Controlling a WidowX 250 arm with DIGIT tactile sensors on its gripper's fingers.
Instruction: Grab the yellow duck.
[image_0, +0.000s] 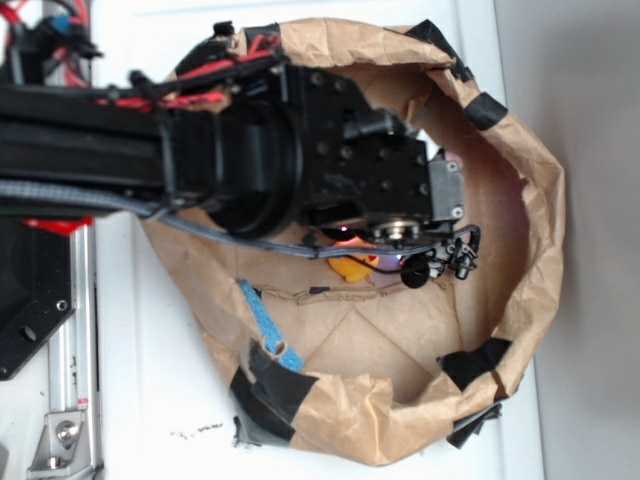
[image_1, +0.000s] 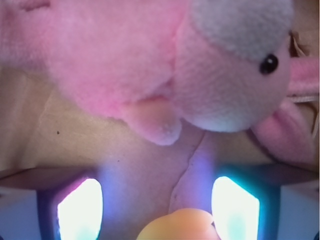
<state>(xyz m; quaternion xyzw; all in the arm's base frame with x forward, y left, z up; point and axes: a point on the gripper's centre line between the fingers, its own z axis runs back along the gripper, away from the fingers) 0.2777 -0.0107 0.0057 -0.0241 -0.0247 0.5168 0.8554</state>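
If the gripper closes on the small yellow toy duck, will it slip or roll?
The small yellow toy duck looks rounded and smooth, so it may slip or roll away. It probably is light. It sits between the glowing fingers, apparently untouched.

Bright, even daylight outside; in the wrist view two fingers of the pincer glow overexposed white-cyan, and everything close to it is soft and blurred.

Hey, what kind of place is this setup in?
Probably a robotics lab bench. A black robot arm reaches into a crumpled brown paper bag patched with black tape on a white tabletop; a pink plush bunny and a small yellow toy duck lie inside.
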